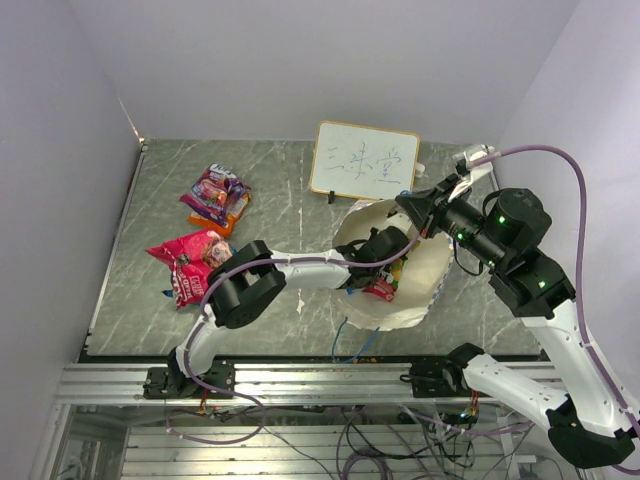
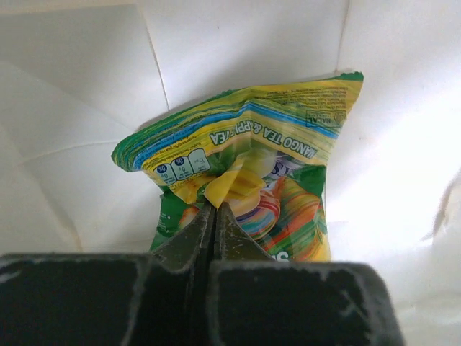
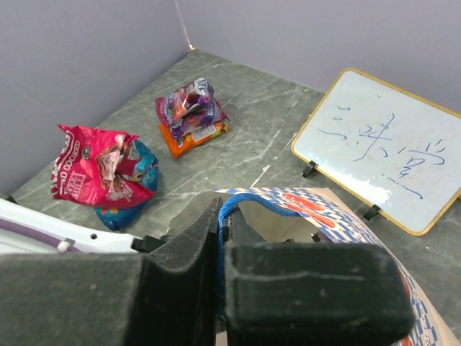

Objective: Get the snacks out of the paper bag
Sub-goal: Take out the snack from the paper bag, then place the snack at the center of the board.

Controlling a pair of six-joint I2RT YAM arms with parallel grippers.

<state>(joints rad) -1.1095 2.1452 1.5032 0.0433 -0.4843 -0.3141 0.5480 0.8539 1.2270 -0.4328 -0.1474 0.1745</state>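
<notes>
Out: purple packet, orange packet (image 1: 216, 195), pink-red packet (image 1: 190, 262) and blue packet (image 3: 146, 167) lie on the table (image 1: 290, 180) | In hand: left gripper (image 2: 215, 209), inside the paper bag (image 1: 425, 285), pinched tight on a yellow-green packet (image 2: 274, 144) | Right gripper (image 3: 220, 216) clamped on the bag's blue cord handle (image 3: 238, 202) | Left to do: lift that packet clear.

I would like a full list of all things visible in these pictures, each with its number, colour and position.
paper bag: 1, cream with blue-white checked band, centre-right of table
yellow-green packet: 1, inside the bag
purple packet: 1, on the orange packet
orange packet: 1, far left of table
pink-red packet: 1, left of table, on the blue packet
blue packet: 1, under the pink-red packet
signboard: 1, white, behind bag
table: 1, grey marbled
left gripper: 1, black, shut on yellow-green packet
right gripper: 1, black, shut on blue cord handle
</notes>
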